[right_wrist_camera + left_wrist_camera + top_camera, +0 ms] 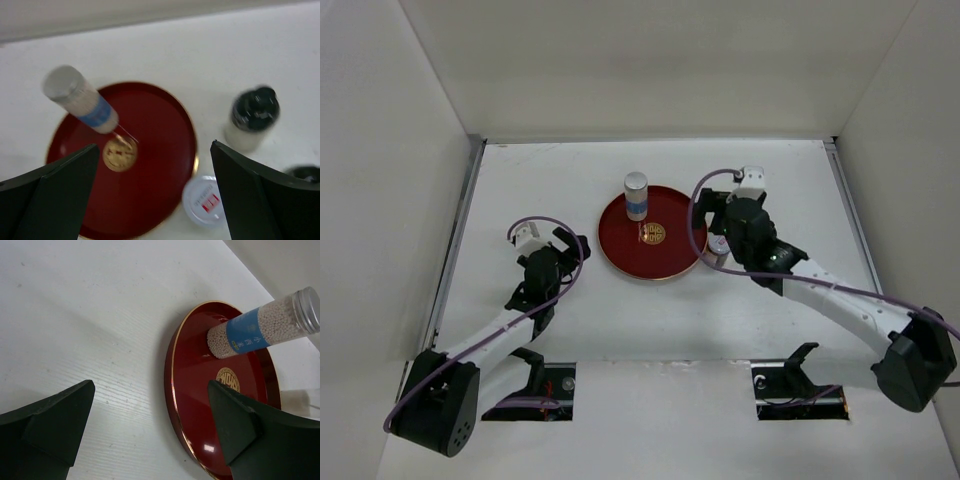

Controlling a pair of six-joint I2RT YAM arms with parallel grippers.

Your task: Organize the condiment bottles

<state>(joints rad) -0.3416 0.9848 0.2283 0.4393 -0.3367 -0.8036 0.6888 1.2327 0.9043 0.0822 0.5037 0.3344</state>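
Tall bottle: white with a blue band, upright on the far left part of the red tray. Likely light, rigid and smooth-walled, so it may slip or tip. Best held mid-body on the band, below the cap.
Pale-lidded jar: on the counter just beside the tray's right rim. Squat and stable; grip its sides.
Dark-capped bottle: on the counter right of the tray, apart from the jar. Probably hard and light; take the body under the cap.
Second dark cap: cut off by the view's edge.
Right fingers: spread wide, empty, above the tray's right side.
Left fingers: spread, empty, left of the tray.
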